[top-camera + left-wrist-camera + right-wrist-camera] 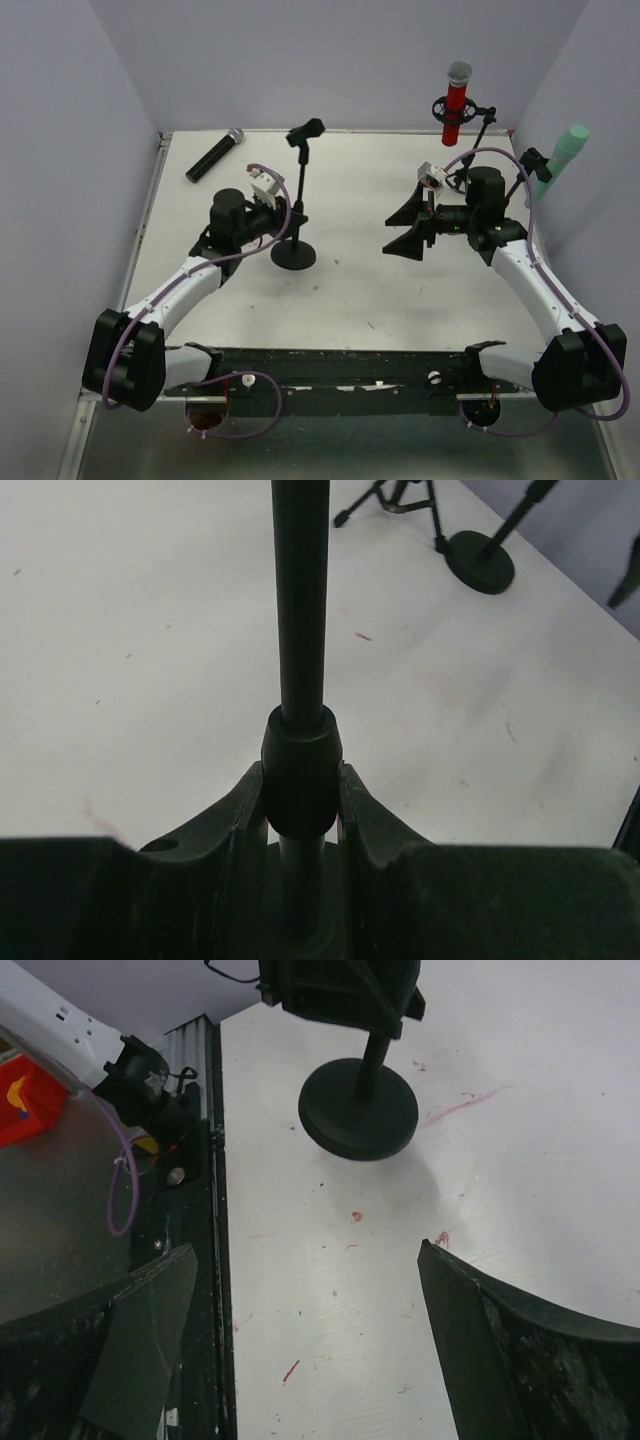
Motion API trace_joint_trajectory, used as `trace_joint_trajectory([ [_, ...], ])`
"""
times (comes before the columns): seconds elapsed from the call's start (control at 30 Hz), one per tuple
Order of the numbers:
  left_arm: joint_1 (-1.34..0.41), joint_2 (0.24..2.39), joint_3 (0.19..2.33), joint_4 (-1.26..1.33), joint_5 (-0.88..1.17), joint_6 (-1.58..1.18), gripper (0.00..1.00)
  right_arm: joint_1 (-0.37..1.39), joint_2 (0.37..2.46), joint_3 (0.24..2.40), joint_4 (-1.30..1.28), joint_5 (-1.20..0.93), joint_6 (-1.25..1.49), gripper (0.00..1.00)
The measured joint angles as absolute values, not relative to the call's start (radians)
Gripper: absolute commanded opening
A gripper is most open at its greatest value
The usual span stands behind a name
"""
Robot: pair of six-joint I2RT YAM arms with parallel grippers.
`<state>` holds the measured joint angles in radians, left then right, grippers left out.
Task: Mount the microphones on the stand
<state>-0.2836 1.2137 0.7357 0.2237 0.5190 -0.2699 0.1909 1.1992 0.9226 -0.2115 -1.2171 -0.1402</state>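
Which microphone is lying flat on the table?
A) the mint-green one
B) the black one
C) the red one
B: the black microphone lies flat on the table at its far left corner, while the red microphone and the mint-green microphone are held up off it.

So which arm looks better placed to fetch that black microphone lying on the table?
Probably left. The right gripper is open and empty, while the left gripper is clamped on the stand's pole. The black microphone lies far left, though, a longer reach for the right arm.
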Motion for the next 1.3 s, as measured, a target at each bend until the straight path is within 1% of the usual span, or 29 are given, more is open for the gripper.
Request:
trace_joint_trajectory([
  [0.1, -0.393, 1.244, 0.692, 0.379, 0.518, -0.221, 0.0, 0.191, 1.199, 0.923, -0.212, -1.217, -0.142, 0.99],
  [0.27, -0.529, 1.398, 0.707, 0.628, 0.49, -0.162, 0.0, 0.191, 1.199, 0.923, -0.212, -1.217, -0.151, 1.0],
  [0.5, -0.612, 1.604, 0.731, 0.849, 0.414, -0.146, 0.0, 0.191, 1.199, 0.923, -0.229, -1.216, -0.168, 1.0],
  [0.57, -0.621, 1.633, 0.73, 0.878, 0.401, -0.149, 0.03, 0.191, 1.199, 0.923, -0.232, -1.216, -0.174, 1.0],
  [0.67, -0.625, 1.646, 0.727, 0.905, 0.383, -0.154, 0.12, 0.191, 1.199, 0.923, -0.233, -1.217, -0.178, 1.0],
  [0.83, -0.63, 1.647, 0.706, 0.954, 0.356, -0.164, 0.17, 0.191, 1.199, 0.923, -0.234, -1.217, -0.184, 1.0],
  [0.97, -0.633, 1.647, 0.678, 0.963, 0.349, -0.168, 0.18, 0.191, 1.199, 0.923, -0.234, -1.217, -0.185, 1.0],
  [1.03, -0.635, 1.648, 0.664, 0.962, 0.347, -0.169, 0.22, 0.191, 1.199, 0.923, -0.234, -1.217, -0.185, 1.0],
  [1.13, -0.64, 1.648, 0.65, 0.962, 0.344, -0.169, 0.22, 0.191, 1.199, 0.923, -0.234, -1.217, -0.185, 1.0],
  [1.3, -0.645, 1.648, 0.632, 0.965, 0.337, -0.169, 0.29, 0.191, 1.199, 0.923, -0.235, -1.217, -0.185, 1.0],
])
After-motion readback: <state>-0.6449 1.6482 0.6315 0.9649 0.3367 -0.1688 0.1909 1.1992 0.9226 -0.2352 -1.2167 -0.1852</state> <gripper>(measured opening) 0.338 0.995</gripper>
